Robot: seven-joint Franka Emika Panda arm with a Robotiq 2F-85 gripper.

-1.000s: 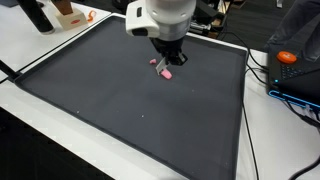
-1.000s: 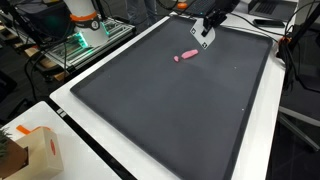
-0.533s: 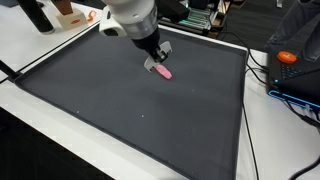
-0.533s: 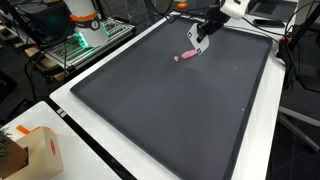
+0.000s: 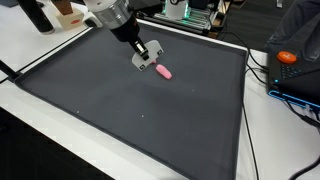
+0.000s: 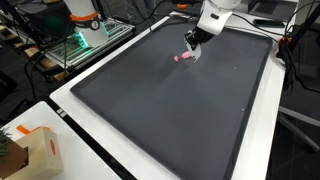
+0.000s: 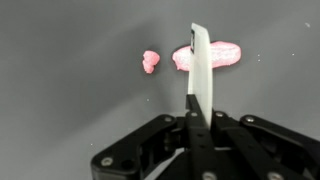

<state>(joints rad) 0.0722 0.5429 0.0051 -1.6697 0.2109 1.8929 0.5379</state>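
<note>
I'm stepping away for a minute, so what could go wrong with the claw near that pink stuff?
The claw, shut on a white strip, sits right by the larger pink piece; a low sweep might smear it across the dark mat. The smaller pink bit lies apart and could be flicked away.

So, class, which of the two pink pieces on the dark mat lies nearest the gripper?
The longer, sausage-shaped pink piece: in the wrist view the white strip in the shut gripper crosses in front of it, while the small rounded pink lump lies apart beside it.
</note>
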